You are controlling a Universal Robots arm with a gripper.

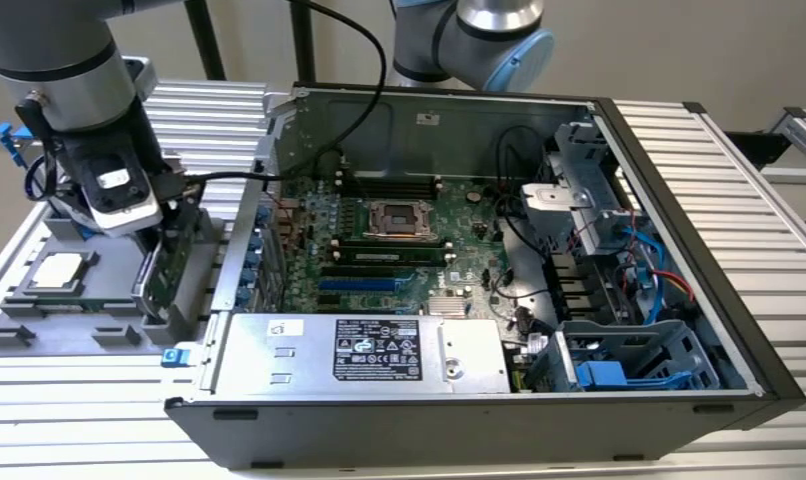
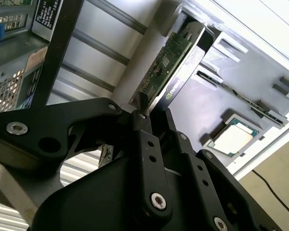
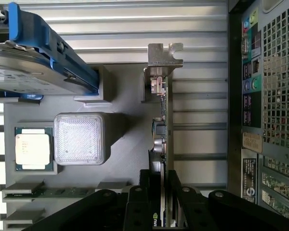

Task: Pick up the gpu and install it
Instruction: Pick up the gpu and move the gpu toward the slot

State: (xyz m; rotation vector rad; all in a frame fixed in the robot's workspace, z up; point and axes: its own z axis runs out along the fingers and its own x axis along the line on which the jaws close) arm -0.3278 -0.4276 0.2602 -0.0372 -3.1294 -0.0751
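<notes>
Second wrist view, entry: gripper closed on the gpu at the parts tray

**Tool.** The gripper point(image 2: 153, 114) has its two black fingers point(image 2: 143, 144) drawn in narrow, one against each face of the gpu point(image 2: 169, 60). No gap shows between finger and card in both wrist views, so it is judged to be gripped.

**Item held.** The gpu point(image 3: 164, 120) is a thin card seen edge-on, with a green board face, a black shroud face and a silver end bracket point(image 3: 164, 54) further along the card from the fingers. It stands upright on the grey tray point(image 3: 127, 149). It is outside the computer case point(image 1: 670, 200) and well apart from the motherboard point(image 1: 376, 250).

**Neighbours.** A processor point(image 3: 33, 148) and a hard drive point(image 3: 29, 72) with blue rails sit on the same tray. The case wall is just beside the tray.

**Handling note (judgement).**
- The squeeze should sit square on the flat faces, not on raised components.
- The card should stay vertical.
- Any pull should run in line with the card's own plane, so the lower edge leaves its seat without scraping or twisting.

**Arm pose.** In the exterior view the arm point(image 1: 56, 60) comes down at the exterior view's left. Its wrist is near vertical and the tool points straight down over the tray, with the gripper point(image 1: 163, 225) above the card point(image 1: 154, 275).
</notes>
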